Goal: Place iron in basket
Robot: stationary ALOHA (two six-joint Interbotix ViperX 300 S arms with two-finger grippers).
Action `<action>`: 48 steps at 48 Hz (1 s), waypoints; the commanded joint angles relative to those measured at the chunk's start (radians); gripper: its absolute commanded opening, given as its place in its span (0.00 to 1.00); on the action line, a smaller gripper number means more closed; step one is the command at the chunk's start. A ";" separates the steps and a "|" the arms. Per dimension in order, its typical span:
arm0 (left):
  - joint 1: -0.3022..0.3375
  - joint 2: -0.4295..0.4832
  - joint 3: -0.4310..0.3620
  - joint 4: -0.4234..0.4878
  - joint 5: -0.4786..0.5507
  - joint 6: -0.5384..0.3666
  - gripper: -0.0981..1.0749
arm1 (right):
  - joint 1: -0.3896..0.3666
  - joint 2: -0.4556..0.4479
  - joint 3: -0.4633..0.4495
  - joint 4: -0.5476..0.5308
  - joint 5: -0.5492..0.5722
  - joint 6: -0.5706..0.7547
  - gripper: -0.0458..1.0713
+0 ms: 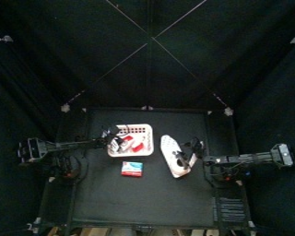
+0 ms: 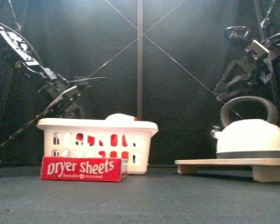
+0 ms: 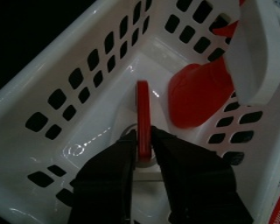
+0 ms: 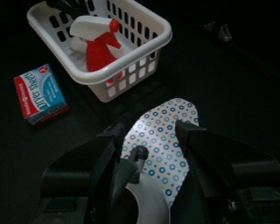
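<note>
- Iron [image 2: 252, 133]: white domed body with an arched handle and a dark band near the base. It stands upright on a low board [image 2: 224, 164] on the table [image 2: 154, 197], to the right of the basket in the front view. It is outside the basket and apart from it.
- Basket [image 2: 95, 140]: white, perforated walls, red showing through the holes. It sits on the table left of the board. It holds a white spray bottle [image 4: 94, 37] with a red trigger and base, standing upright.
- Dryer Sheets box [image 2: 81, 168]: red and blue, flat on the table just in front of the basket.
- Left gripper [image 3: 140, 140]: reaches from the left into the basket, at about the height of its rim. A thin red strip [image 3: 140, 105] stands right at its tip. Whether the tool is clamped on the strip or clear of it cannot be told.
- Right gripper [image 2: 257, 48]: hangs above the iron's handle, clear of it in the front view. The jaws stand wide apart and hold nothing.
- Right wrist view: a tapering ring-patterned surface [image 4: 168, 140] lies directly below the opened jaws. The basket and the box lie further off.
</note>
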 commanded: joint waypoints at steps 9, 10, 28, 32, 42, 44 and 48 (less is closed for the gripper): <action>-0.009 -0.023 -0.026 -0.002 -0.009 0.002 0.73 | -0.002 0.003 -0.014 -0.003 -0.002 0.000 0.81; -0.011 -0.025 -0.026 -0.002 -0.009 0.002 0.73 | -0.002 0.005 -0.014 -0.003 -0.002 0.000 0.81; -0.023 -0.040 -0.026 -0.002 -0.009 0.003 0.74 | -0.002 0.005 -0.014 -0.003 -0.002 0.000 0.81; -0.025 -0.041 -0.028 -0.002 -0.009 0.005 0.74 | -0.002 0.003 -0.014 -0.003 -0.002 0.000 0.81; -0.025 -0.041 -0.028 0.002 -0.038 0.009 0.74 | -0.002 0.005 -0.014 -0.003 -0.002 0.000 0.81; -0.032 -0.044 -0.028 0.002 -0.051 0.009 0.74 | -0.002 0.003 -0.014 -0.003 -0.002 0.002 0.81; -0.046 -0.046 -0.031 0.005 -0.066 0.011 0.74 | -0.002 0.005 -0.014 -0.003 -0.002 0.002 0.81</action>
